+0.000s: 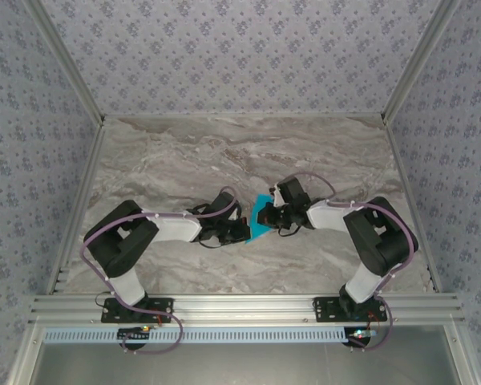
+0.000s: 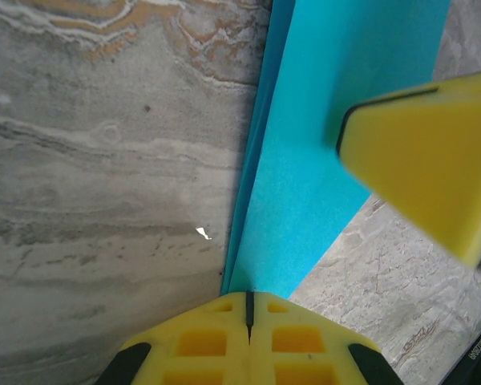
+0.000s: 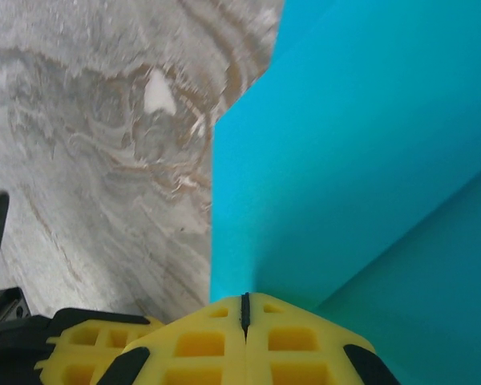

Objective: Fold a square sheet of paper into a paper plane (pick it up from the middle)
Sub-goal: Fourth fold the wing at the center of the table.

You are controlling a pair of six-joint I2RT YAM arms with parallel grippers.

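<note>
The cyan-blue sheet of paper sits between my two grippers at the middle of the table, folded into layers. My left gripper is shut on its lower left end. In the left wrist view the yellow jaws meet on the paper's narrow end, with a fold edge running up the left. My right gripper is shut and pressing on the opposite side. In the right wrist view its shut jaws press on top of the paper by its edge, with a second layer angling off to the right. A right finger shows over the sheet.
The marble-patterned table lies open to the back and on both sides. Patterned walls close it in on three sides. An aluminium rail runs along the near edge by the arm bases. The left gripper's yellow fingers sit close beside the right one.
</note>
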